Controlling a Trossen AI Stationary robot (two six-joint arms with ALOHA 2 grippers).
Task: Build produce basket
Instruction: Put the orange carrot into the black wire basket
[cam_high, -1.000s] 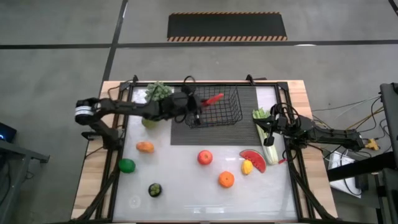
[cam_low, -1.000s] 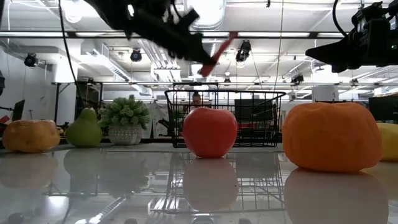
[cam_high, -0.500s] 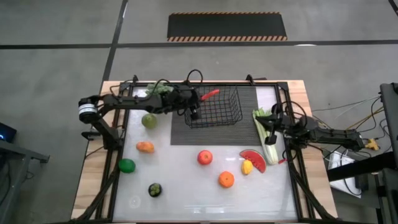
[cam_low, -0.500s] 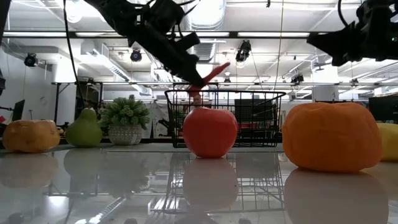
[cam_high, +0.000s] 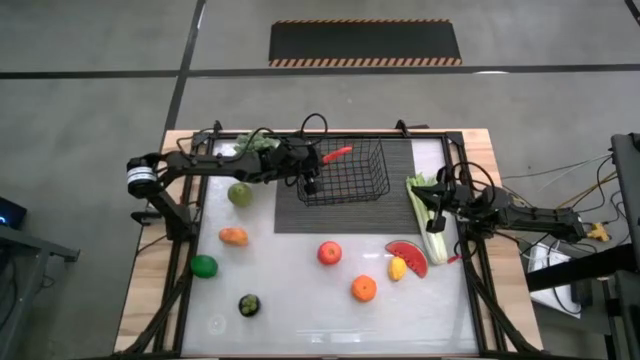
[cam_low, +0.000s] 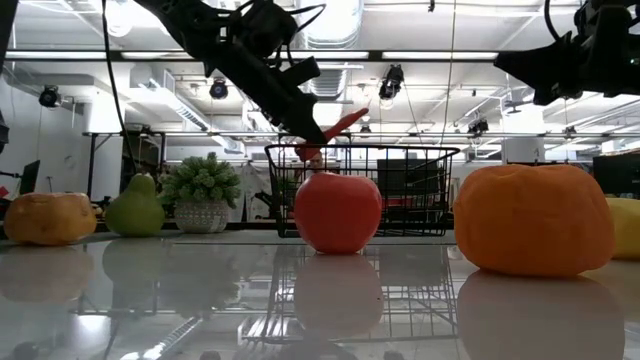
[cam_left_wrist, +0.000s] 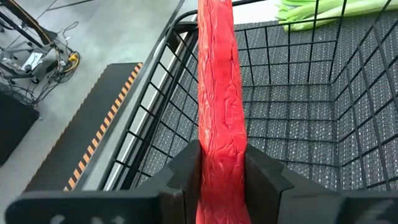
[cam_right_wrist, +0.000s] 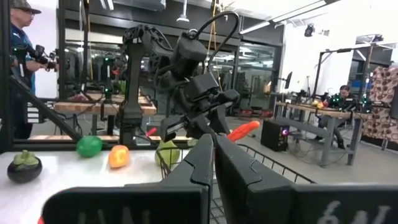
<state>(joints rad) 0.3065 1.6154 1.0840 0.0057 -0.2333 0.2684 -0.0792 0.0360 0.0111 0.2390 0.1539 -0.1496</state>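
The black wire basket (cam_high: 362, 185) stands on a dark mat at the table's far middle. My left gripper (cam_high: 317, 160) reaches in from the left and is shut on a long red toy vegetable (cam_high: 340, 152) above the basket's left part. In the left wrist view the vegetable (cam_left_wrist: 217, 74) points over the basket's mesh floor (cam_left_wrist: 298, 124). My right gripper (cam_high: 441, 196) is shut, hovering beside the green-white celery (cam_high: 430, 222), which lies flat right of the basket. The red apple (cam_high: 330, 253), orange (cam_high: 364, 288), lemon (cam_high: 398, 268) and watermelon slice (cam_high: 410, 256) rest on the table. My left gripper pinches the red vegetable's thick end (cam_left_wrist: 219, 158) between its two fingers (cam_left_wrist: 186, 168). The fingers come from the table's left, slanting down, and the vegetable sticks up and forward across them. It is lifted clear, tilted with its thin tip (cam_low: 360, 114) higher, above the basket's rim (cam_low: 400, 149).
On the table's left part lie a green pear-shaped fruit (cam_high: 240, 194), an orange-yellow fruit (cam_high: 233, 237), a lime (cam_high: 204, 266) and a dark round fruit (cam_high: 249, 305). A small potted plant (cam_high: 255, 146) stands at the far left. The mat (cam_high: 395, 215) shows bare near the basket.
My left gripper has moved down, carrying the red vegetable from well above the basket to just over its rim. It has stayed shut on the vegetable. Most of this happened in the first half second.
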